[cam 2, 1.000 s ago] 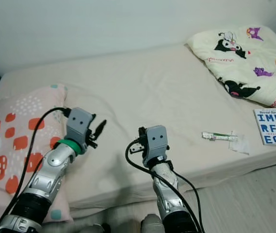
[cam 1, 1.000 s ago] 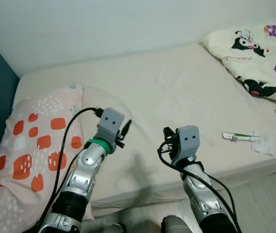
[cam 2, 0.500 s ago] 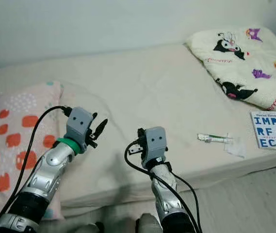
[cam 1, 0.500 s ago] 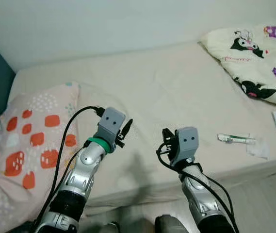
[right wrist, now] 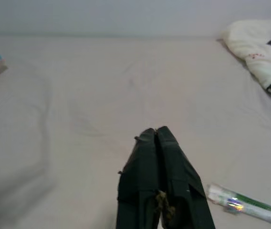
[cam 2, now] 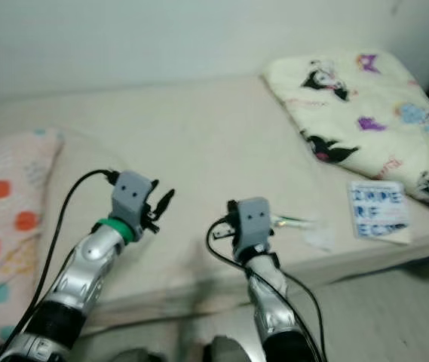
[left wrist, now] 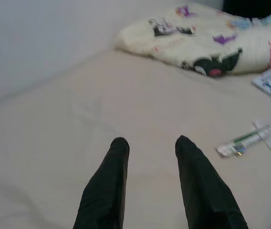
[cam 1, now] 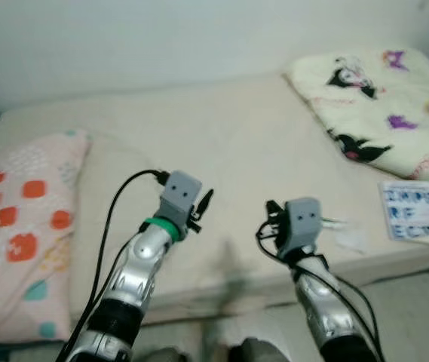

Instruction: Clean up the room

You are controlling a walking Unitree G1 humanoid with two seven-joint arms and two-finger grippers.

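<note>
A cream bed (cam 1: 222,143) lies before me. On it, near the front edge, rests a white and green tube (left wrist: 245,141) with a crumpled white wrapper (cam 2: 321,239) next to it. A blue and white book (cam 1: 415,210) sits further right. My left gripper (left wrist: 148,143) hovers open over the sheet, holding nothing. My right gripper (right wrist: 155,134) is shut and empty, with the tube (right wrist: 247,204) just to its right. Both arms (cam 1: 161,241) reach out over the bed's front edge.
A pink pillow with orange patches (cam 1: 18,219) lies at the bed's left end. A cream cartoon-print blanket (cam 1: 372,105) is bunched at the far right. A pale wall (cam 1: 161,38) runs behind the bed. Light floor (cam 2: 380,309) shows at the lower right.
The camera has swung to the right, so the pillow slid left and the blanket and book came further into view. The arms have swung with it.
</note>
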